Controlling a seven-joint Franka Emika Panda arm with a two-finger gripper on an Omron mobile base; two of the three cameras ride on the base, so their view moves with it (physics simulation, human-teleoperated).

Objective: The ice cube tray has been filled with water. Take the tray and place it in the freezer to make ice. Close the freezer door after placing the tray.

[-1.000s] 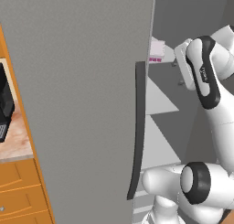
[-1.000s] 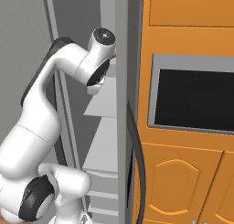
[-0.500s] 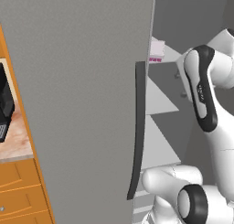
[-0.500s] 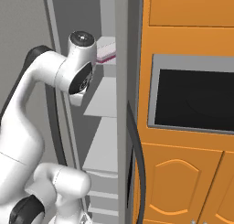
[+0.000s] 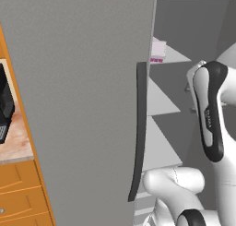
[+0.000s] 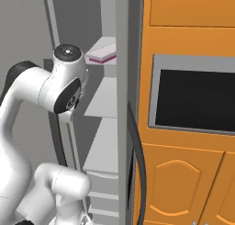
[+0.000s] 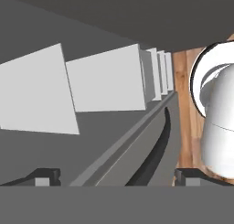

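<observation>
The ice cube tray, pale on top with a pink edge, lies flat on an upper shelf inside the freezer. The freezer door stands open as a tall grey panel with a long dark handle. My white arm is bent in front of the shelves, below and apart from the tray. In the hand view my gripper is open with nothing between its fingertips. It looks along grey shelves and a curved dark door handle.
An orange cabinet wall with a black-windowed oven stands right of the freezer, beside a grey door panel seen edge-on with its curved handle. Left of the open door are a counter and orange drawers. Wooden floor lies below.
My arm has drawn back out of the freezer and dropped lower, away from the tray. The tray stays on its shelf. The gripper remains open.
</observation>
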